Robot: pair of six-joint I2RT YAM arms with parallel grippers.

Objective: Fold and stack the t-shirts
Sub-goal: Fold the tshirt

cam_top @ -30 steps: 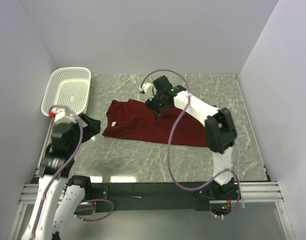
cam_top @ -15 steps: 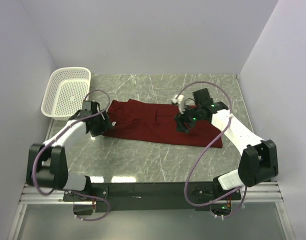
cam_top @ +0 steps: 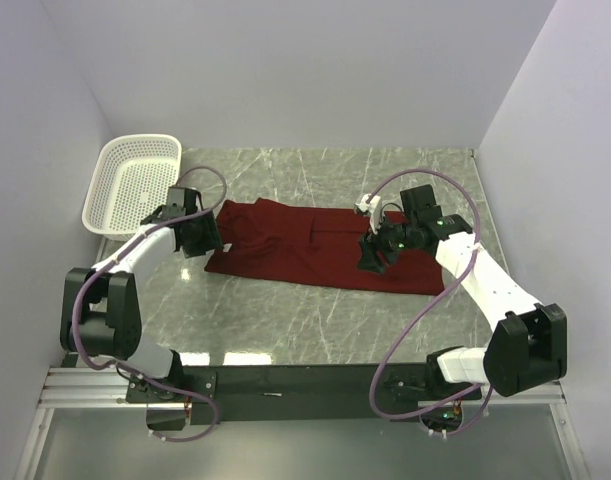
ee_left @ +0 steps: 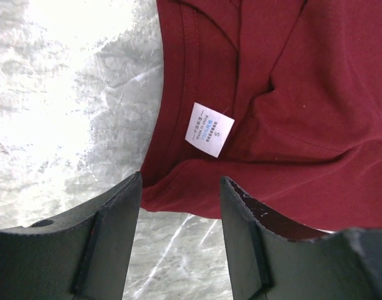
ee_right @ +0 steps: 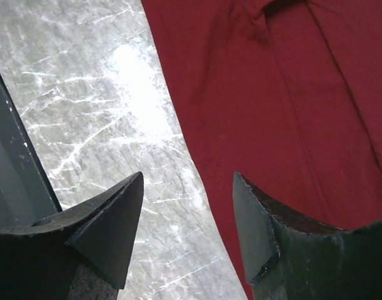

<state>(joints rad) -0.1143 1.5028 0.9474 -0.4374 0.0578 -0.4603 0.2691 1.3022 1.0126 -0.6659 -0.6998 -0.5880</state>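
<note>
Early stage. T-shirt (cam_top: pixel 305 250) lying flat lengthwise on table (cam_top: pixel 285 320), apparently narrowed by one fold, unstacked. Left gripper (ee_left: pixel 180 194) at collar, right gripper (ee_right: pixel 187 187) above shirt's body, both spread, pinching nothing. Further folds pending.

Pale lavender walls (cam_top: pixel 285 70) around a grey marbled tabletop (cam_top: pixel 285 315)

Robot lab cell: bare white walls (cam_top: pixel 285 70), marble-look tabletop (cam_top: pixel 285 315), aluminium frame (cam_top: pixel 515 382) along the near edge.
</note>
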